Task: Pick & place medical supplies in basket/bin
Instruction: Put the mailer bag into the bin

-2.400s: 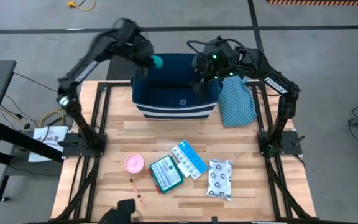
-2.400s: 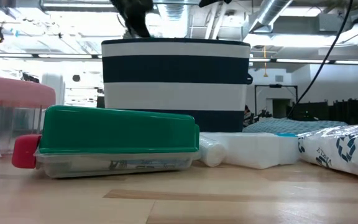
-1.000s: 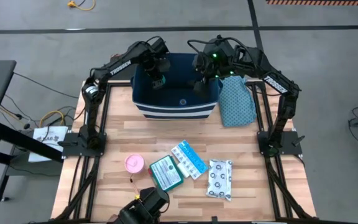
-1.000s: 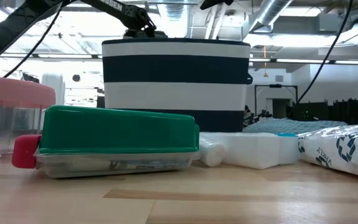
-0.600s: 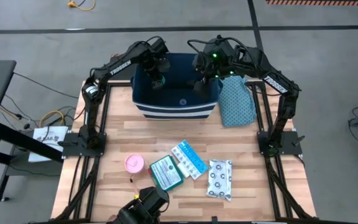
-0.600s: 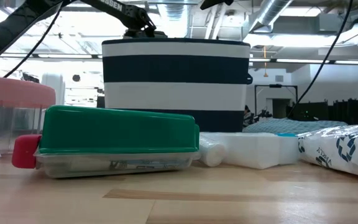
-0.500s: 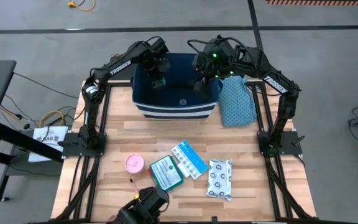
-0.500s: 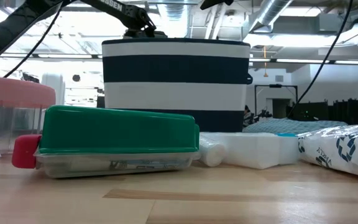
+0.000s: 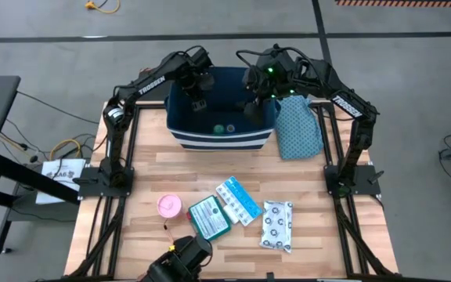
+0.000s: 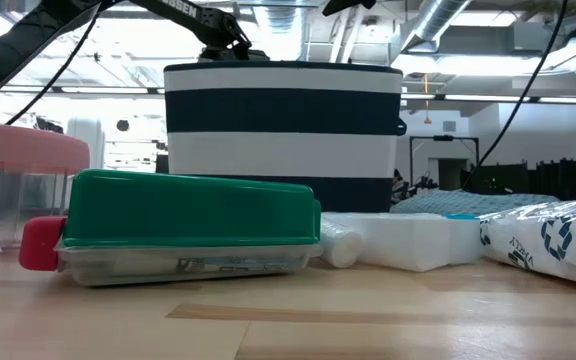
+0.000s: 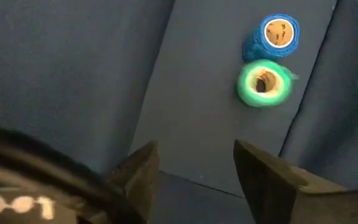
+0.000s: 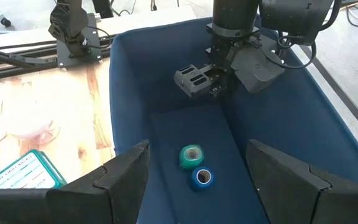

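Observation:
The small green tape roll (image 11: 264, 84) lies on the floor of the navy bin (image 9: 221, 142), touching a blue roll (image 11: 276, 33); the high view shows both rolls (image 9: 219, 129). My left gripper (image 11: 194, 155) hangs open above the bin's far left part (image 9: 198, 103), pointing down, with nothing between its fingers. My right gripper (image 12: 197, 147) stands open over the bin's right side (image 9: 250, 106). On the table's near half lie a clear tub with a pink lid (image 9: 169, 206), a teal flat box (image 9: 209, 218), a light-blue packet (image 9: 238, 200), a white ring-patterned pouch (image 9: 277, 225) and a thin swab stick (image 9: 172, 237).
A teal dotted cloth (image 9: 298, 128) lies against the bin's right wall. The bin stands at the table's far edge, between the two arms' frames. In the low view the teal box (image 10: 188, 225) and the pouch (image 10: 558, 240) stand in front of the striped bin (image 10: 283, 130).
My left gripper has let go of the green tape roll. The roll has fallen to the bin's floor and now lies beside the blue roll. My left gripper has moved lower; my right arm has kept its place.

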Robot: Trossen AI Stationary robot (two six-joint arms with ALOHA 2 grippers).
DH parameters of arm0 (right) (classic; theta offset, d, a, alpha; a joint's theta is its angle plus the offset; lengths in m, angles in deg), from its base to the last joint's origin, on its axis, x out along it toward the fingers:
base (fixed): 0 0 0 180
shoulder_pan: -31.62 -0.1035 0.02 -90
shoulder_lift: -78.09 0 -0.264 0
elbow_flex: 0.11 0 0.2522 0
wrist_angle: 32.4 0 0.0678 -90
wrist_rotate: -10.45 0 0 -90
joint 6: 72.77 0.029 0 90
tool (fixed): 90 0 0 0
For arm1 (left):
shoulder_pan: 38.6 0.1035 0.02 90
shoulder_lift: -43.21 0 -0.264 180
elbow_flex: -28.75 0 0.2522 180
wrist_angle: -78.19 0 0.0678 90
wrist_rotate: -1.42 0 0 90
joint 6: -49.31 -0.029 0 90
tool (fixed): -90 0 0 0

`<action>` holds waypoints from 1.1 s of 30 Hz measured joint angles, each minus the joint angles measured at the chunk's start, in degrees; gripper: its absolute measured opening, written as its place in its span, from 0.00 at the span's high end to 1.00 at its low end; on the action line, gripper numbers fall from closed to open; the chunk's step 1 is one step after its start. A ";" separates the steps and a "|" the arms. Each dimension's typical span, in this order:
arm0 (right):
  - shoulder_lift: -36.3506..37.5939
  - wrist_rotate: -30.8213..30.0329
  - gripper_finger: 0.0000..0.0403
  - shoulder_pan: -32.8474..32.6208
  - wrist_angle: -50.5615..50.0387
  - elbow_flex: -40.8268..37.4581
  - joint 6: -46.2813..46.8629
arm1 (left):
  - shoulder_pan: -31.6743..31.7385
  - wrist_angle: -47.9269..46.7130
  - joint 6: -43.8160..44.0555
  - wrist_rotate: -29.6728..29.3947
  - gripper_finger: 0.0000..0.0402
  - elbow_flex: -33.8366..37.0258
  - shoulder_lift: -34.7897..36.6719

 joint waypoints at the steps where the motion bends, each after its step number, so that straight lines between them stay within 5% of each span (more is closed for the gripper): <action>1: 0.00 0.00 0.35 0.00 0.00 -0.01 -0.01 | 0.00 -0.06 0.01 0.00 0.49 0.00 0.00; 21: 0.00 0.02 0.35 -0.02 0.02 0.00 -1.52 | -0.03 -4.46 0.95 2.98 0.48 -1.29 0.35; 33: 0.00 0.00 0.35 0.00 -1.96 -0.02 -1.94 | -0.63 -0.83 1.52 7.33 0.48 -1.88 15.74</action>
